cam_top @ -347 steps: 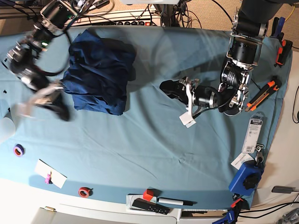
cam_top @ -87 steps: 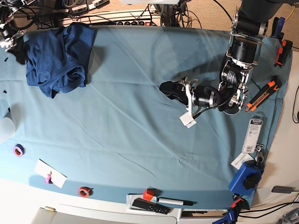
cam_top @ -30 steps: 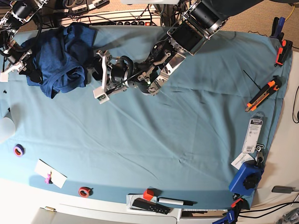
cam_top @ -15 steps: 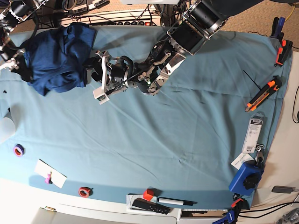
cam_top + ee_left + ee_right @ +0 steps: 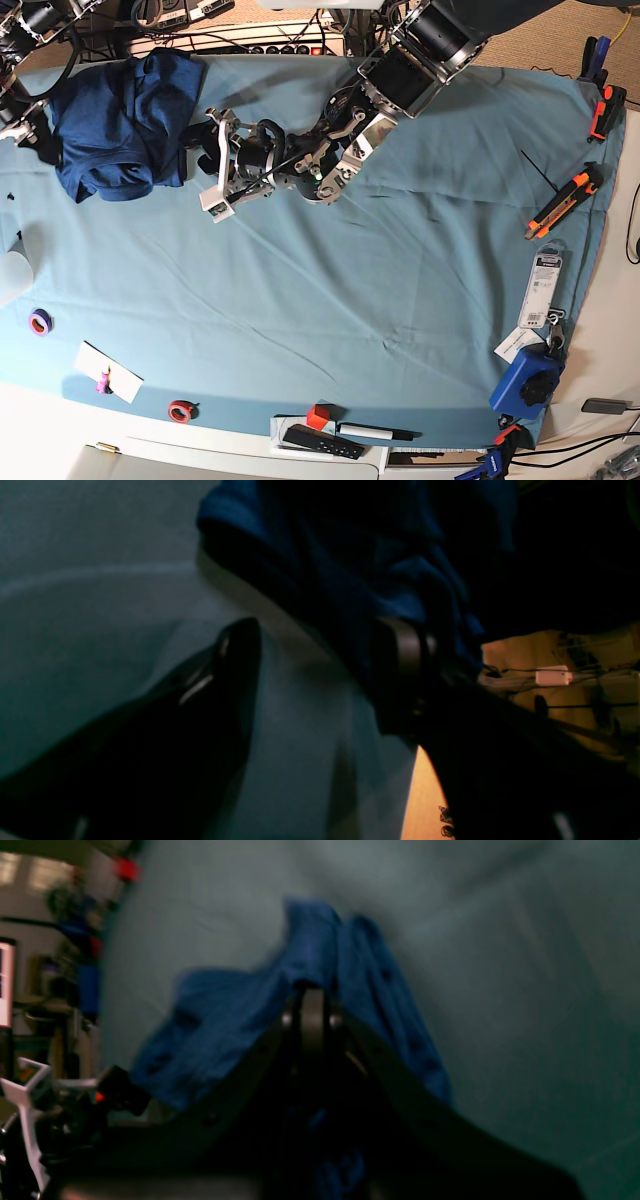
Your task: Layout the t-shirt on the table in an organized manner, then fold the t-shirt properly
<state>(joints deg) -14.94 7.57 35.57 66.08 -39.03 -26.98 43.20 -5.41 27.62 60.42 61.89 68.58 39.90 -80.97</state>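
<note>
The t-shirt (image 5: 120, 115) lies bunched in a dark blue heap at the far left corner of the table (image 5: 400, 300). My right gripper (image 5: 32, 135) is at the heap's left edge. In the right wrist view its jaws meet, shut on a fold of the t-shirt (image 5: 225, 1020), as the right gripper (image 5: 312, 1005) shows there. My left gripper (image 5: 190, 150) reaches in low from the right and stands open at the heap's right edge. In the left wrist view the left gripper (image 5: 320, 655) has one finger against the t-shirt (image 5: 350, 555) and nothing between the jaws.
An orange utility knife (image 5: 560, 205), a packaged item (image 5: 543, 285) and a blue tool (image 5: 525, 380) line the right edge. Two tape rolls (image 5: 40, 322), a white card (image 5: 108, 370), a red cube (image 5: 318, 417) and a black remote (image 5: 320, 440) sit along the near edge. Cables run behind the far edge.
The right gripper has drawn the shirt's left side a little further left, so the heap has shifted and tightened. The left arm has moved in toward the heap and opened wider.
</note>
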